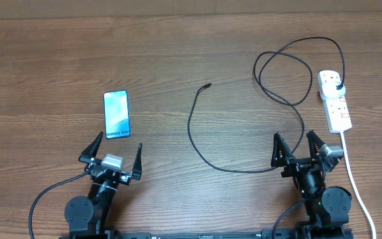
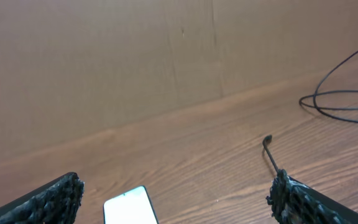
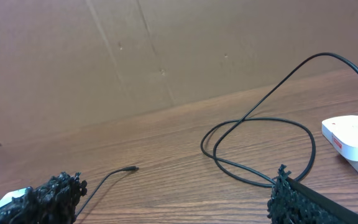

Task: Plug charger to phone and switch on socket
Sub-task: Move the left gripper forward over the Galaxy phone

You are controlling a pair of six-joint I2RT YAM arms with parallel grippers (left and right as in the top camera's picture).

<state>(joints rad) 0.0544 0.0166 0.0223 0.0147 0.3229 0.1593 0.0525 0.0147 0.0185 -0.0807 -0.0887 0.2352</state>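
The phone (image 1: 117,114) lies flat on the table at the left, its light blue screen up. It also shows at the bottom of the left wrist view (image 2: 129,206). The thin black charger cable (image 1: 197,136) loops across the middle. Its connector tip (image 1: 207,85) lies free on the wood and shows in both wrist views (image 2: 267,140) (image 3: 131,168). Its black plug (image 1: 337,86) sits in a white adapter on the white socket strip (image 1: 334,101), also in the right wrist view (image 3: 352,137). My left gripper (image 1: 113,154) is open and empty, just in front of the phone. My right gripper (image 1: 298,147) is open and empty, in front of the cable loops.
The socket's thick white cord (image 1: 353,172) runs down the right side past my right arm to the front edge. A brown cardboard wall (image 2: 135,56) stands behind the wooden table.
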